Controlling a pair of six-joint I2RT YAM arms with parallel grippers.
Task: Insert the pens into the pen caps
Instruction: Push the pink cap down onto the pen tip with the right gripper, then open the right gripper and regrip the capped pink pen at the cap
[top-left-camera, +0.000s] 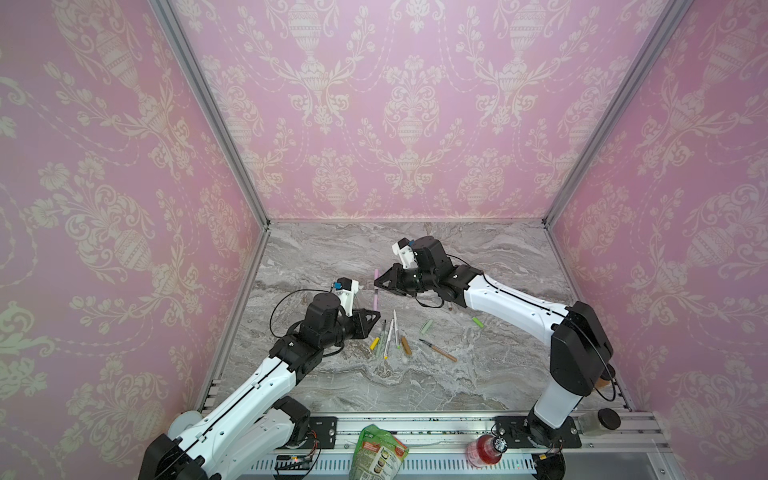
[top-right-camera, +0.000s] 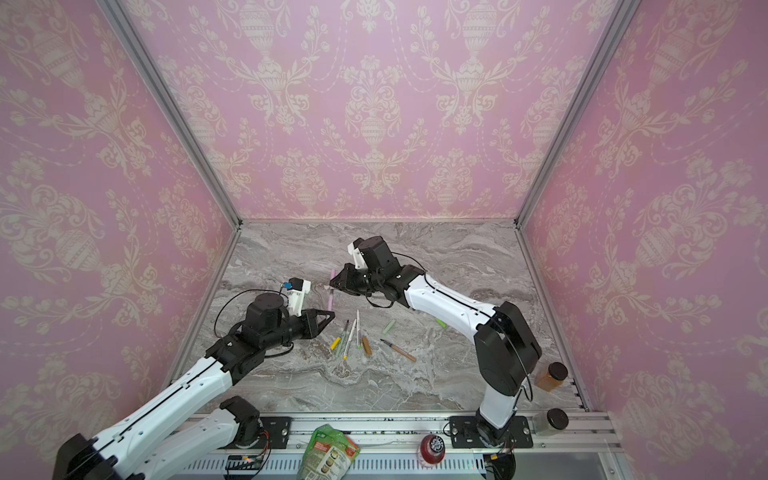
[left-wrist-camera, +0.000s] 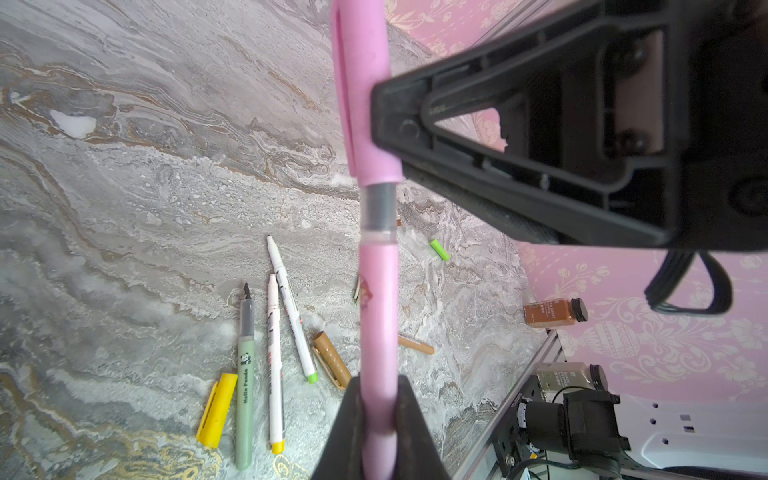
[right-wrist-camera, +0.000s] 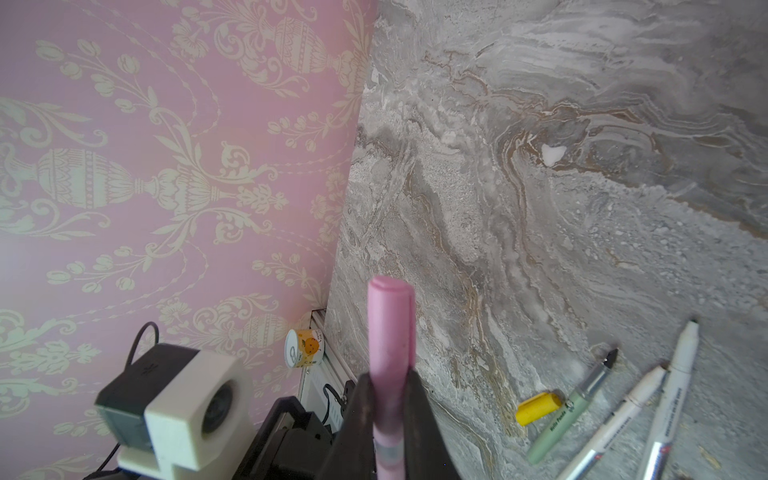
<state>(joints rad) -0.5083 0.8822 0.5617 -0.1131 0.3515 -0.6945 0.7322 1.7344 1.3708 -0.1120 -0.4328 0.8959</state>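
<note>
The left claw (left-wrist-camera: 377, 386) is clamped on the lower barrel of the pink pen (left-wrist-camera: 376, 316). Its two dark fingers press the barrel from both sides, and the pen rises out past its tips, clear of the marble table (top-left-camera: 415, 386). Farther along the pen from that claw, a grey band of barrel shows bare. Beyond the band sits the pink cap (right-wrist-camera: 390, 328), on the pen's tip end but not pushed down to the barrel. The right claw (right-wrist-camera: 390, 380) is closed on this cap near its open end, and the cap's rounded end sticks out beyond its fingers. In both top views the two claws meet tip to tip along the pen, with the right claw on the far side of the left one. The loose things lie flat on the table, just right of the left claw's tips and nearer than the right claw. A yellow cap (left-wrist-camera: 217, 409) comes first, touching or nearly touching a green pen (left-wrist-camera: 245, 374) with a bare dark tip. Next are a white pen with a yellow end (left-wrist-camera: 274, 365), a white pen with a lime end (left-wrist-camera: 291, 307) and a tan cap (left-wrist-camera: 331, 359). Then come a tan pen (top-left-camera: 438, 350) and a pale green cap (top-left-camera: 427, 326), with a lime cap (top-left-camera: 478, 322) lying close beside the right arm.
</note>
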